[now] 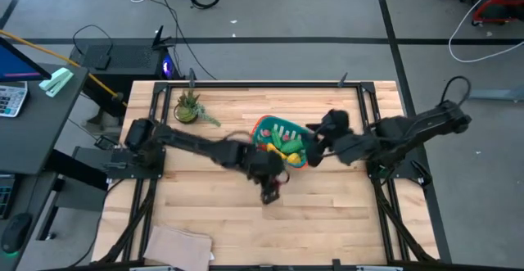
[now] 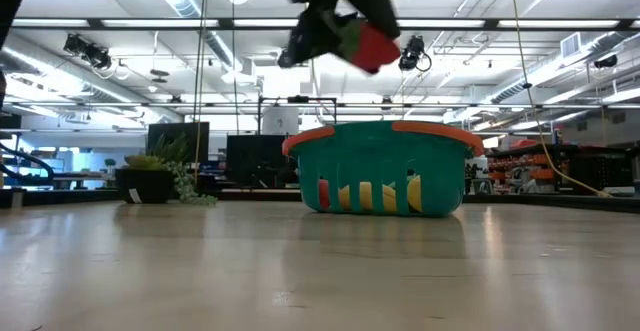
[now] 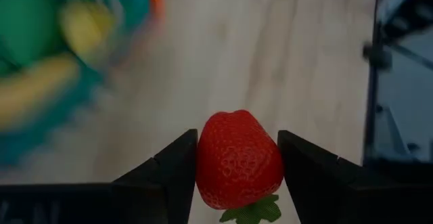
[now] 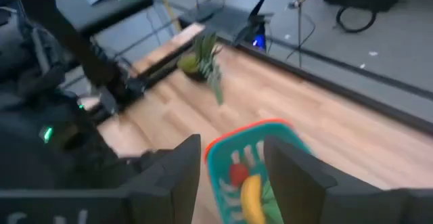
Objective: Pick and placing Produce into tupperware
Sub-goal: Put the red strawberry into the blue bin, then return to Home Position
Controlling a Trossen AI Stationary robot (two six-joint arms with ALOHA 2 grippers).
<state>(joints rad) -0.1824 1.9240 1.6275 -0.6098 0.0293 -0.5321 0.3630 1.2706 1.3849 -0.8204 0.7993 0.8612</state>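
A red toy strawberry [image 3: 238,158] sits between the fingers of my left gripper [image 3: 237,149]. In the low view the strawberry [image 2: 375,46] is high above the table, on the near side of the teal tupperware basket [image 2: 385,166] with its orange-red rim. Inside the basket [image 1: 282,132] lie a yellow banana [image 1: 291,146] and other green and red produce. My right gripper [image 4: 233,149] stands open and empty at the basket's right edge [image 1: 315,142]. My left gripper [image 1: 271,189] is just near of the basket. My left gripper pinches the strawberry by its two opposite flanks [image 3: 203,163] between its two fingers. The green leafy cap [image 3: 254,212] is toward the wrist and the rounded tip points away. The fingers slant downward. The strawberry is lifted clear of the table.
A spiky green potted plant [image 1: 190,107] stands at the far left of the table. A tan cloth [image 1: 176,242] lies at the near left edge. Bare wood stretches across the near half of the table [image 1: 327,214].
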